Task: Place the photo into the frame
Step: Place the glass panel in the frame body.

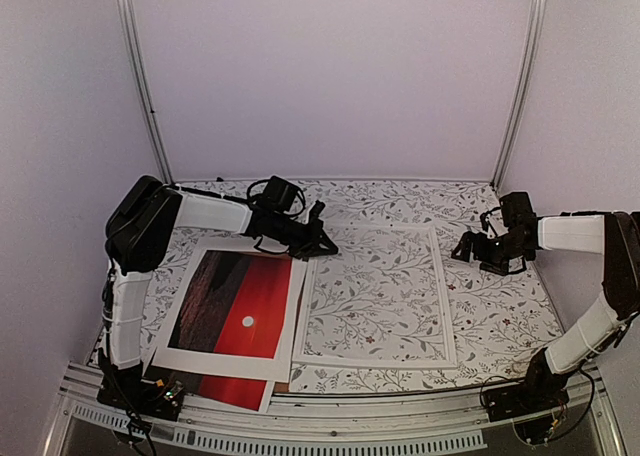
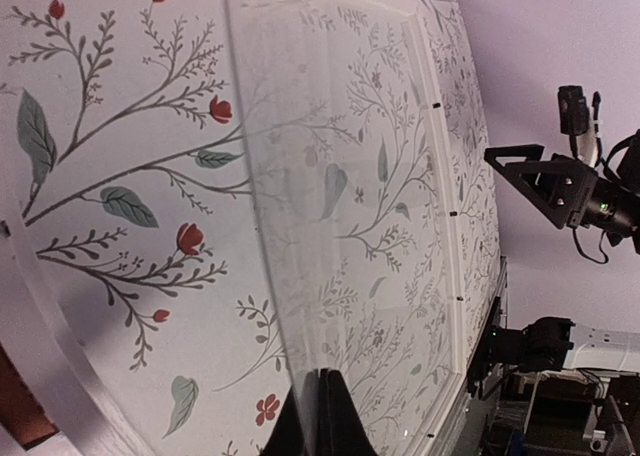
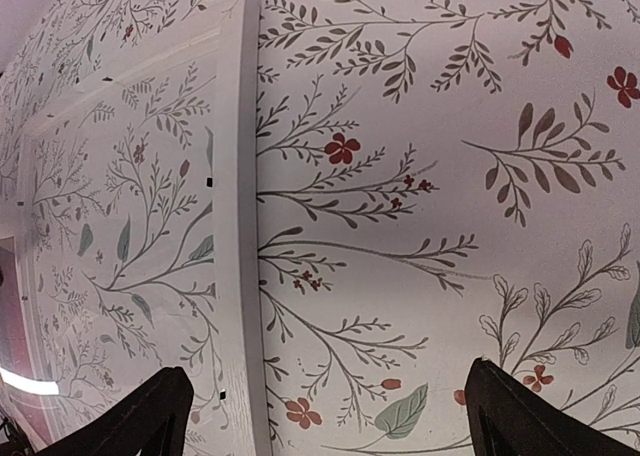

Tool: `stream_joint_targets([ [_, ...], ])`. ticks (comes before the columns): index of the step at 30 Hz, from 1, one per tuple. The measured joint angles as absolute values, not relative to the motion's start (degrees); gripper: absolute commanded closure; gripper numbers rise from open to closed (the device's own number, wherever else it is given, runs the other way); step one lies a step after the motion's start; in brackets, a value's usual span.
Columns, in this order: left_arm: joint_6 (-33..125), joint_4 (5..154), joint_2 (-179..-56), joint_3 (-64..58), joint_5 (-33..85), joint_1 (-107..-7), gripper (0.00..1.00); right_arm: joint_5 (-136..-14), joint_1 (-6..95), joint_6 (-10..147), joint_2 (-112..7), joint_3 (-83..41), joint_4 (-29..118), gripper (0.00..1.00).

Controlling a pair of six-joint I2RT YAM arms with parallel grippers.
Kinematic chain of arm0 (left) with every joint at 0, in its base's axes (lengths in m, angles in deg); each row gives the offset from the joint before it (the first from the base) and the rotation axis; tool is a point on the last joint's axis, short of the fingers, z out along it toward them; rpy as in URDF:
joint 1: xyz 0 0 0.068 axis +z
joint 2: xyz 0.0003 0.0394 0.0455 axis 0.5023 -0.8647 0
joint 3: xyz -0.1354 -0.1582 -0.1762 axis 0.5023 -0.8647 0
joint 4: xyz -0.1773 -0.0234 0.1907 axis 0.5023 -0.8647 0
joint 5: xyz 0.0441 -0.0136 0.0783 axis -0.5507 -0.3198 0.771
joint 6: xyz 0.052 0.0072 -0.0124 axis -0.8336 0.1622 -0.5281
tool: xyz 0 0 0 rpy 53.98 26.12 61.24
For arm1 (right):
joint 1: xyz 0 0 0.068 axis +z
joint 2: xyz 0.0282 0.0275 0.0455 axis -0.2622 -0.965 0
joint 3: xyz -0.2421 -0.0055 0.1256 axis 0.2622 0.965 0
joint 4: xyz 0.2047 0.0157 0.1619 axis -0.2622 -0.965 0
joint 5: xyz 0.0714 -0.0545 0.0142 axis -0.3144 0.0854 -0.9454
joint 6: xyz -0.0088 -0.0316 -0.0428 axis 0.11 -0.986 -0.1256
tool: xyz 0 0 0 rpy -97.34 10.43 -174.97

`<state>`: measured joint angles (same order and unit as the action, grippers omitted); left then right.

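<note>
Task is barely begun, as far as I can see. The photo [image 1: 240, 301] isn't in the frame [image 1: 375, 361] yet. It lies on the left side of the table, just beside the frame's left rail. A white mat [image 1: 215, 362] sits on top of it, so the red sky and small white sun show through the mat's window. A red strip pokes out below the mat near the table's front edge, prob. the same print, though I can't be sure.

The frame lies flat on the floral cloth [image 1: 500, 316], center-right, with nothing in it; the cloth pattern shows straight through the pane.

My left gripper [image 1: 320, 244] is at the frame's far-left corner with the jaws fully closed. In the wrist view a clear edge runs right down to my fingertips, but I can't tell whether I'm pinching it or just touching.

My right gripper [image 1: 470, 248] hovers over the frame's right side, jaws as wide as they go, holding nothing. Its own camera shows the white rail below and between the fingers.

What's left, in my judgement, is basically everything: get the mat off the photo, pick the photo up, carry it over and seat it square inside the rails.
</note>
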<state>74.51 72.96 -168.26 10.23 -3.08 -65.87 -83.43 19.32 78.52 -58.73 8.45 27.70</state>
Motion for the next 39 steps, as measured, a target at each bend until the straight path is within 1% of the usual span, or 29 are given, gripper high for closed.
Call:
stream_joint_targets([
  [5, 74.5, 73.0, -168.3, 10.2, -3.1, -66.1, 0.96, -83.4, 19.3, 78.5, -58.7, 8.5, 27.7, 0.01],
  [11, 74.5, 73.0, -168.3, 10.2, -3.0, -66.4, 0.89, -83.4, 19.3, 78.5, -58.7, 8.5, 27.7, 0.01],
  [18, 74.5, 72.8, -168.5, 10.2, -2.9, -67.1, 0.67, -83.4, 19.3, 78.5, -58.7, 8.5, 27.7, 0.01],
  [25, 74.1, 72.1, -168.5, 10.3, -2.6, -67.1, 0.54, -83.5, 20.0, 78.5, -58.7, 8.5, 27.7, 0.01],
  [30, 73.8, 71.8, -168.5, 10.3, -2.5, -67.2, 0.49, -83.5, 23.1, 78.8, -58.3, 8.2, 27.6, 0.01],
  [39, 73.8, 71.4, -168.5, 10.3, -2.1, -67.2, 0.46, -84.7, 35.5, 81.6, -57.9, 3.6, 28.9, 0.01],
])
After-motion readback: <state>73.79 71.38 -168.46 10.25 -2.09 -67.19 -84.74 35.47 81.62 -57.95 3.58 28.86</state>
